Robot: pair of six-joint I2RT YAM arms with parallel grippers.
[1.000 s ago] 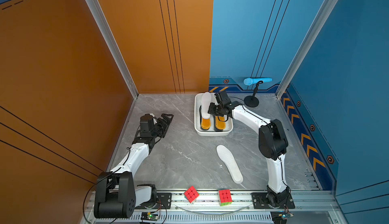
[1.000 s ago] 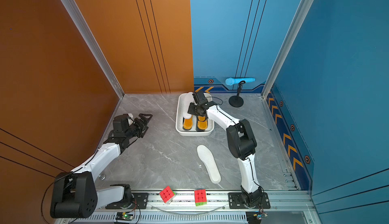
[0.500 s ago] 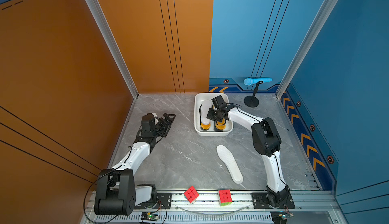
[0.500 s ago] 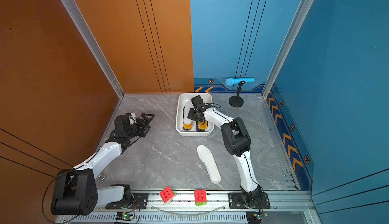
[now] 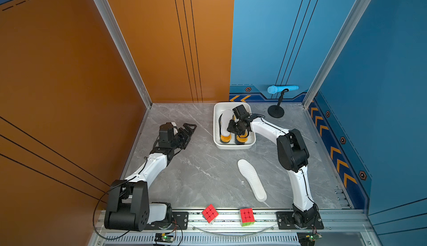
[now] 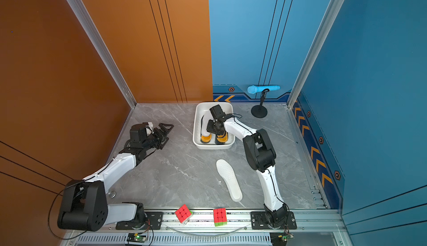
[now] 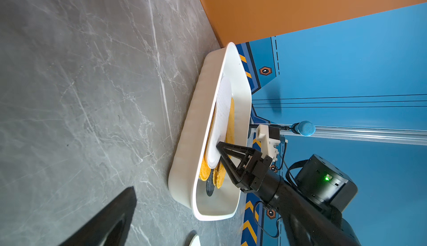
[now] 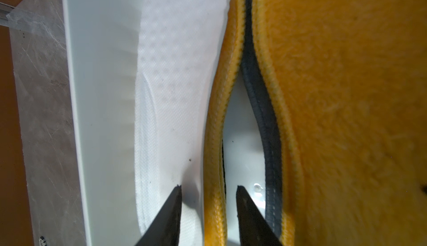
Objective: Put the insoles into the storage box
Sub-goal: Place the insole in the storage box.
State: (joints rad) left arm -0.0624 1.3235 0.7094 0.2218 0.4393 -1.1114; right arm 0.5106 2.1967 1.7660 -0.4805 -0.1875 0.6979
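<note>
Right wrist view: the right fingers [image 8: 166,219] stand parted inside the storage box [image 8: 97,94], grasping nothing. One tip is over a white insole [image 8: 175,71], which lies in the box along its wall, on top of one of the orange insoles [image 8: 346,94]. In both top views a second white insole [image 5: 251,179] lies on the tabletop [image 5: 196,175] near the box, outside it. The left fingers [image 5: 186,131] are spread wide and empty, well apart from the box.

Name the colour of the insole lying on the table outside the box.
The insole is white with a dotted texture, clearest in a top view.
</note>
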